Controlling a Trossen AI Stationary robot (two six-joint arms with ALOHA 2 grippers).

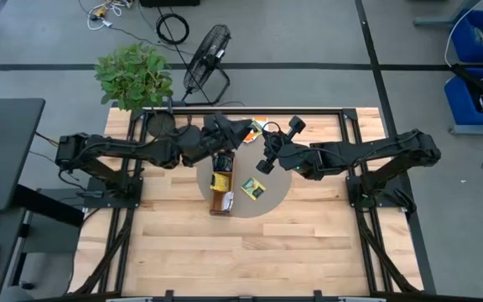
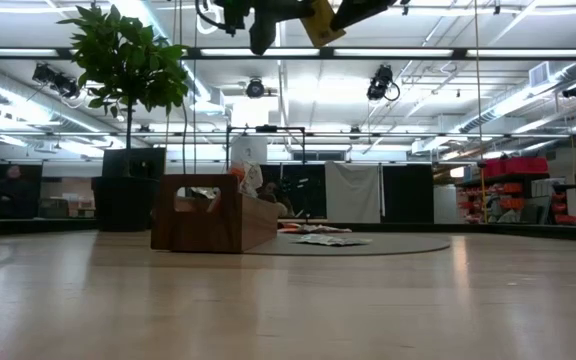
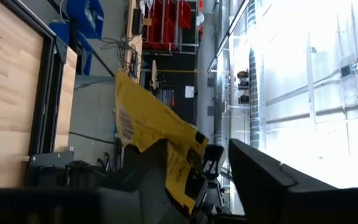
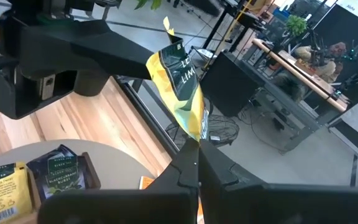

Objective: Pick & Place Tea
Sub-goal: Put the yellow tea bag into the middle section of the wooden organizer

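Mid-handover above the tray (image 1: 220, 186): the right gripper (image 4: 191, 146) was clenched on a yellow sachet (image 4: 180, 87) held high over the desk (image 1: 309, 243). The left gripper (image 3: 219, 165) straddled the sachet's other end, jaws apparently not yet closed. Next, I judge, the left must clamp before the right lets go

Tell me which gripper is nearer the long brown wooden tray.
Left, narrowly. The left gripper hangs high over the long brown wooden tray's far end; the right gripper, shut on a yellow tea sachet, hangs as high, off to the tray's right.
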